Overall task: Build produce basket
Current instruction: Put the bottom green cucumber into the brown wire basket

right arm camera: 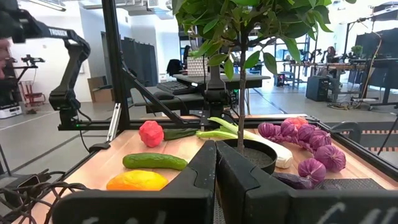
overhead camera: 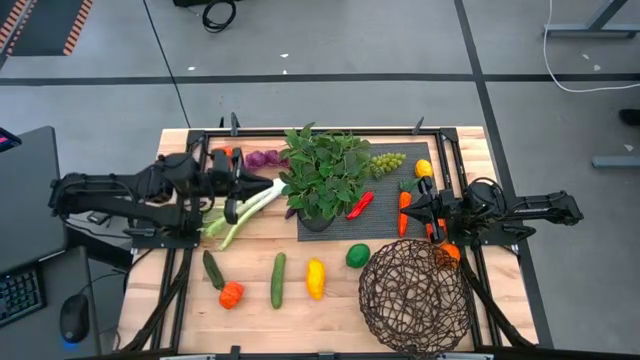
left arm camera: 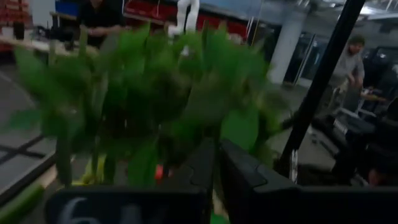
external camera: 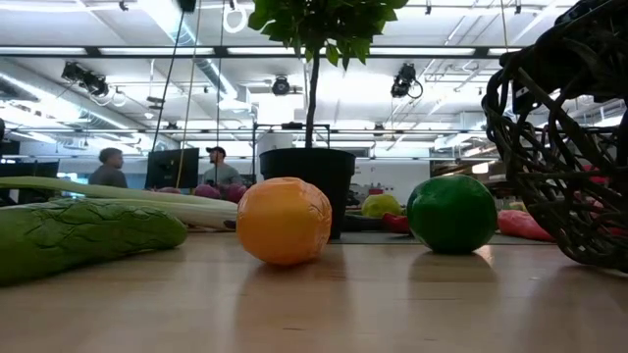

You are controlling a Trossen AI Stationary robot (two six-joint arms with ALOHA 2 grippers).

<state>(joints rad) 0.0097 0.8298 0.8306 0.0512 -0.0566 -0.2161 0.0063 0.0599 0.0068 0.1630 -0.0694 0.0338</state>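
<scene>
1. We judge the step in hand to be a first pick: the wire basket point(overhead camera: 415, 297) sits empty at the near right of the worktop point(overhead camera: 180, 310).
2. Right gripper point(overhead camera: 416, 207), fingers closed on nothing, hovers beside the carrot point(overhead camera: 404, 212); open it before descending.
3. The carrot's long axis runs near-far; close across its width.
4. Left gripper point(overhead camera: 262, 183), also closed and empty, moves above the leek point(overhead camera: 245, 210), which lies diagonally.

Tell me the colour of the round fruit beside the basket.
Green: the lime, clearest in the low view.
</scene>
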